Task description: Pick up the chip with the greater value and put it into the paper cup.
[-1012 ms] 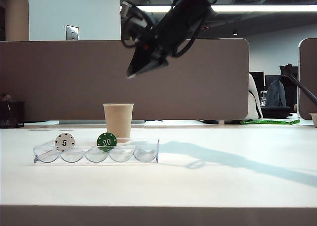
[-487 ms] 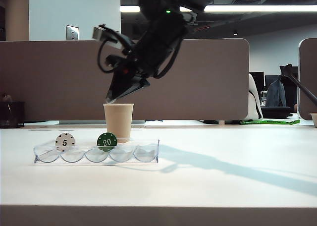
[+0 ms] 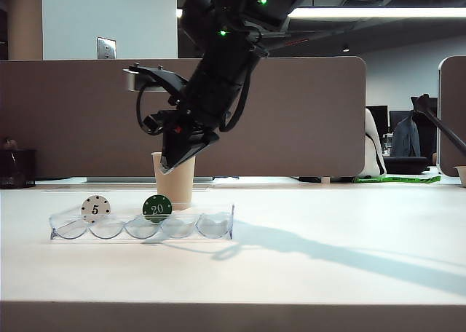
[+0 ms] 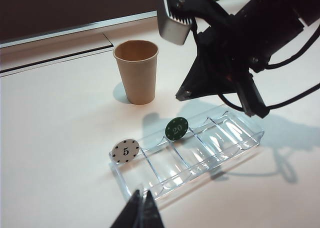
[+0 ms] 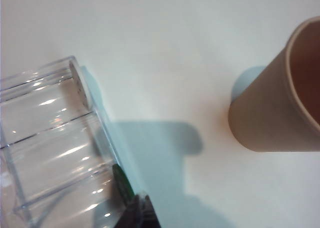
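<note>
The green chip (image 3: 156, 207) stood on edge in the clear tray (image 3: 218, 226), in the third slot from the white chip (image 3: 95, 209), with the cup (image 3: 175, 180) just behind the tray on the worktop (image 3: 328, 266). By the look of it the chip was light, stiff and smooth, thin enough to slip or tip. The sound hold would be across its two flat faces, at the top edge that rose above the tray wall. The tray looked light too and might shift if knocked.

The right tool (image 3: 170, 166) hung above the tray and in front of the cup, its arm slanting down from the upper right, tips aimed down and leftward toward the green chip (image 4: 176, 128). Its fingers were pressed together, holding nothing, so they would need to part before any grasp. The left tool (image 4: 140, 210) hovered well back on the near side of the tray, fingers also together and empty.
</note>
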Robot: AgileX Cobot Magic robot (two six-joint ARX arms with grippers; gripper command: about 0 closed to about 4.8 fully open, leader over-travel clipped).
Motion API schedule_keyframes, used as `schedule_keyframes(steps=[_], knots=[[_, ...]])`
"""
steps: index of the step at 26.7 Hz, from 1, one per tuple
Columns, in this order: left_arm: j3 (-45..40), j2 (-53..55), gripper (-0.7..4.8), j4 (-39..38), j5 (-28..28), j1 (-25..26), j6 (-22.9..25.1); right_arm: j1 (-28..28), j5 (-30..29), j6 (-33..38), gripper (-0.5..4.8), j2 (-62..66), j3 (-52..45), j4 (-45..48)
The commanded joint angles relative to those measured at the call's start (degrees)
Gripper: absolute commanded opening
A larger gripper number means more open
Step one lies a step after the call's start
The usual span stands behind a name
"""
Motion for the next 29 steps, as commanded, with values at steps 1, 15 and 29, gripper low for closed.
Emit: schedule_keyframes(steps=[1,15,29], knots=[[0.3,0.0,-0.04,0.7,0.4,0.0,-0.1,0.0,0.5,-0.2,0.01,-0.1,0.3,0.5],[0.3,0.0,-0.02,0.7,0.2,0.0,0.0,0.0,-1.2,-0.3,1.27,0.3,0.3,0.7],[0.3,0.0,-0.02,0.7,0.2,0.0,0.0,-1.9,-4.9,-11.0,1.85,0.3,0.3,0.9]])
